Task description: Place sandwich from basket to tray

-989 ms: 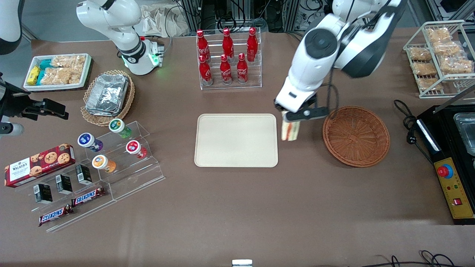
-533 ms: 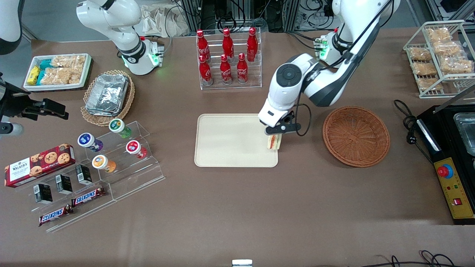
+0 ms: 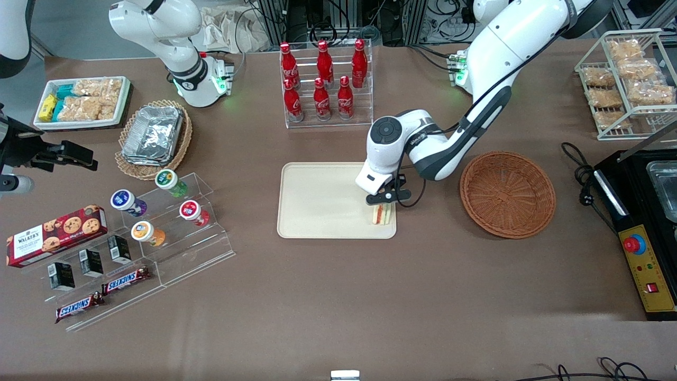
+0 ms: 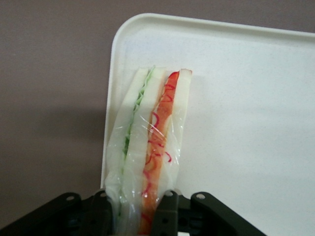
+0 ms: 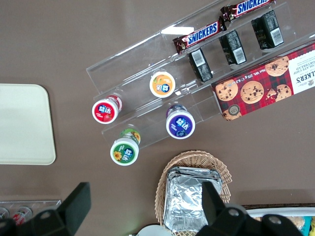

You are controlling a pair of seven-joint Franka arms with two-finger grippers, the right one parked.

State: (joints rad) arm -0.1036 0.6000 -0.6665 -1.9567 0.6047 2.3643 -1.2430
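Note:
My left gripper [image 3: 382, 207] is shut on the sandwich [image 3: 381, 214], a wrapped wedge of white bread with red-orange and green filling. It holds the sandwich low over the cream tray [image 3: 322, 201], at the corner nearest the front camera on the basket's side. In the left wrist view the black fingers [image 4: 166, 212] pinch the sandwich [image 4: 152, 132] above the tray's rim [image 4: 114, 49]; whether it touches the tray I cannot tell. The reddish-brown wicker basket [image 3: 507, 193] sits beside the tray, toward the working arm's end, with nothing in it.
A clear rack of red cola bottles [image 3: 323, 79] stands farther from the front camera than the tray. A tan basket of foil containers [image 3: 153, 136], a stepped stand with cups [image 3: 174, 211] and snack boxes lie toward the parked arm's end. A black appliance [image 3: 642, 222] sits past the basket.
The left gripper carried the sandwich from the gap between basket and tray over the tray's edge, then lowered it toward the tray's near corner.

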